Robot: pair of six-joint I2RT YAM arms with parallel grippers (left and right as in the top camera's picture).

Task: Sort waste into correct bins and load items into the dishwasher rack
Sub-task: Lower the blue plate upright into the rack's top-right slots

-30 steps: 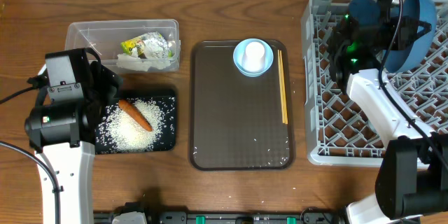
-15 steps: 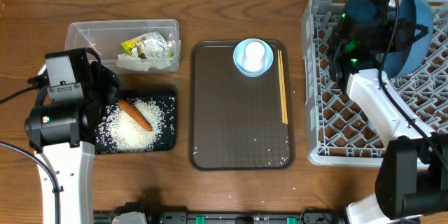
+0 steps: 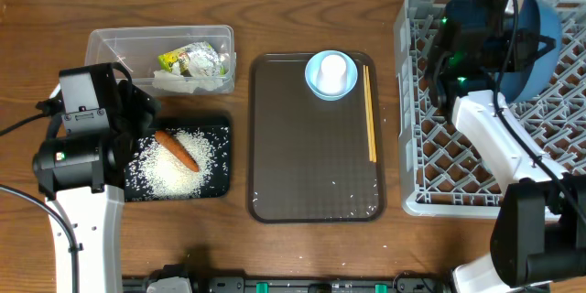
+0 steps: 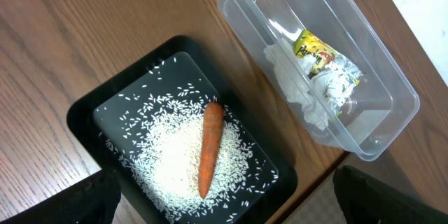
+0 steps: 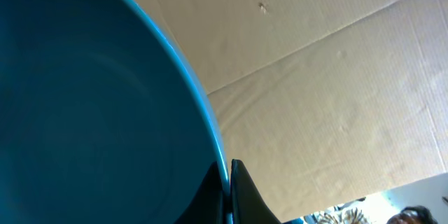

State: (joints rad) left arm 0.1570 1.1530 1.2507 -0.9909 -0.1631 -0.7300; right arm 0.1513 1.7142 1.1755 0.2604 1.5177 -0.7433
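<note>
My right gripper (image 5: 227,189) is shut on the rim of the large dark-blue bowl (image 5: 91,98). It holds the bowl (image 3: 538,37) tilted on edge over the far part of the grey dishwasher rack (image 3: 430,146). My left gripper (image 4: 224,206) is open above the black tray (image 4: 84,112), which holds rice (image 4: 175,168) and the carrot (image 4: 208,147). The clear tub (image 4: 378,98) holds the yellow-green wrapper (image 4: 318,47) and the tissue (image 4: 297,87). On the brown tray (image 3: 311,165) a white cup (image 3: 333,68) sits in the small light-blue bowl (image 3: 316,82), with the chopsticks (image 3: 370,114) beside it.
A few stray rice grains (image 3: 334,185) lie on the brown tray. The rack's upright pegs (image 3: 458,160) fill its floor. Bare wooden table (image 3: 37,18) shows to the left of the tub and between the trays.
My right gripper and the dark-blue bowl have shifted slightly toward the rack's left edge. The left arm has not moved.
</note>
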